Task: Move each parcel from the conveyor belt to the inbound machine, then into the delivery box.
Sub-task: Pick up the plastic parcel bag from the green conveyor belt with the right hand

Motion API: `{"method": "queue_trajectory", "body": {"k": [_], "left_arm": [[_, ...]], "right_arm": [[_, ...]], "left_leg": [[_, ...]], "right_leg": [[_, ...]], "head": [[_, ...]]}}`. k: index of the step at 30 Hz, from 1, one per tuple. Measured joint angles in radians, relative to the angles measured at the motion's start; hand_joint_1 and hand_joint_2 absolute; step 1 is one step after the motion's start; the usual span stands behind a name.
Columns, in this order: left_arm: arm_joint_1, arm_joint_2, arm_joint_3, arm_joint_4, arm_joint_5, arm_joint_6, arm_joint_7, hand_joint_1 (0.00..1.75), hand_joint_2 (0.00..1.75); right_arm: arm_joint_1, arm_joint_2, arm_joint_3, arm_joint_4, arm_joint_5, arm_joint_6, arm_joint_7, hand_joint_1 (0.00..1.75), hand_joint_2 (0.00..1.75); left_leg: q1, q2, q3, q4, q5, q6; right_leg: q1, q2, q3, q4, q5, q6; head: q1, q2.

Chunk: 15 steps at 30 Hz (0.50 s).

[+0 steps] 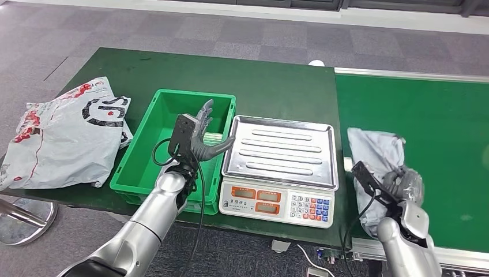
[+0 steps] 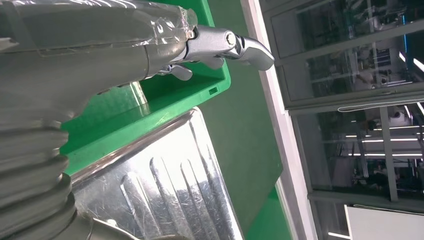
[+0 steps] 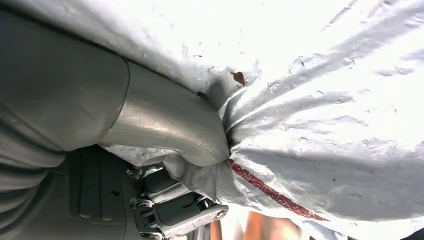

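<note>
**Parcel gripped above the belt**

The right hand gripped the grey parcel above the conveyor belt. The left hand hovered empty, fingers apart, over the green box. Next, judging by the task: carry it leftward onto the scale.

right hand grips grey parcel above belt.

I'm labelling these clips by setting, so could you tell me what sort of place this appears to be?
Probably a parcel-sorting test station in an office or lab: a green conveyor belt with a grey parcel held above it, an electronic weighing scale beside a green crate, and grey carpet tiles with glass partitions behind.
</note>
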Motion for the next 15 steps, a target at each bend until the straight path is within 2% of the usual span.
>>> {"method": "queue_trajectory", "body": {"k": [2, 5, 15], "left_arm": [[0.003, 0.000, 0.002, -0.002, -0.003, 0.004, -0.006, 0.00, 1.75], [0.003, 0.000, 0.002, -0.003, -0.003, 0.006, -0.013, 0.00, 1.75], [0.003, -0.001, 0.002, -0.003, -0.003, 0.006, -0.020, 0.00, 1.75]], "right_arm": [[0.013, 0.000, -0.002, -0.087, -0.045, -0.069, -0.046, 1.75, 1.75], [0.022, 0.000, -0.002, -0.183, -0.093, -0.125, -0.083, 1.75, 1.75], [0.046, -0.024, -0.002, -0.345, -0.218, -0.145, -0.144, 1.75, 1.75]], "left_leg": [[0.000, 0.000, 0.000, 0.000, 0.000, 0.000], [0.000, 0.000, -0.001, 0.000, 0.000, 0.000], [0.000, 0.000, -0.001, 0.000, 0.000, 0.000]], "right_leg": [[0.000, 0.000, 0.000, 0.000, 0.000, 0.000], [0.000, 0.000, -0.001, 0.000, 0.000, 0.000], [0.000, 0.000, -0.001, 0.000, 0.000, 0.000]], "head": [[0.000, 0.000], [0.000, 0.000], [0.000, 0.000]]}}
